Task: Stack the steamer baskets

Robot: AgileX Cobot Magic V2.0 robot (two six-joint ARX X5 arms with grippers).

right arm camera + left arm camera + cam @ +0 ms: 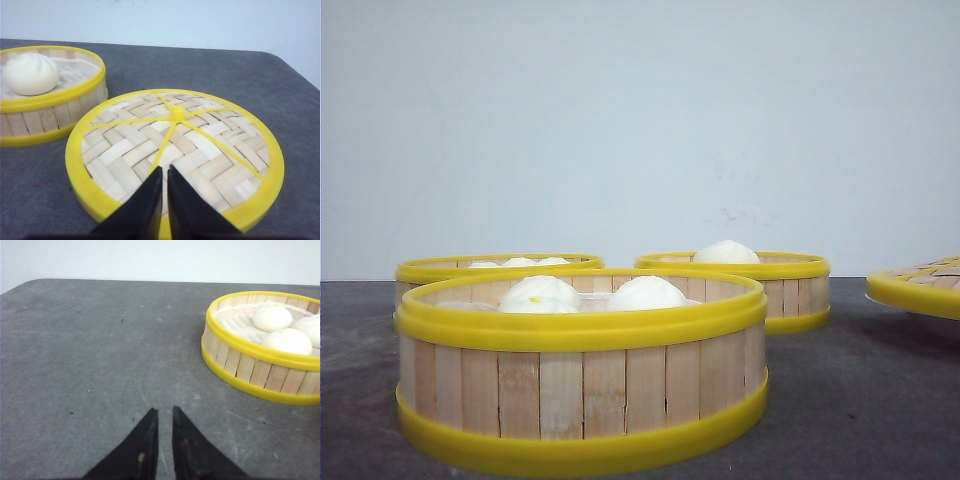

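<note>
While all three steamer baskets sit apart on the table, none is stacked on another.
Nearest basket: nearest basket (582, 372) stands upright at 6 o'clock in the front view, pale slat wall between yellow rims; two white buns (592, 293) show above its top rim.
Back-left basket: back-left basket (470, 268) lies at 10 o'clock behind the nearest one, partly hidden by it; small white buns just show over its rim. The left wrist view shows what seems the same basket (250, 347), three buns inside on pale lining.
Back-right basket: back-right basket (790, 280) sits at 2 o'clock from the nearest basket, clear of it, holding one bun (725, 252). Right wrist view shows it (50, 107) just beside the lid, not touching.
Lid: woven lid (175, 150), yellow rim and yellow spokes, lies slightly tilted; in the front view only its edge (920, 288) shows at 3 o'clock, resting on something pale that I cannot identify.
Left gripper: left gripper (165, 412) hangs over bare table, fingers nearly together with a thin slit between them, holding nothing; basket is at 2 o'clock from the tips, apart.
Right gripper: right gripper (164, 170) is over the lid's near half, fingers nearly together, nothing between them; contact with the weave cannot be told.
Table: dark grey table (75, 365), lightly scuffed.
</note>
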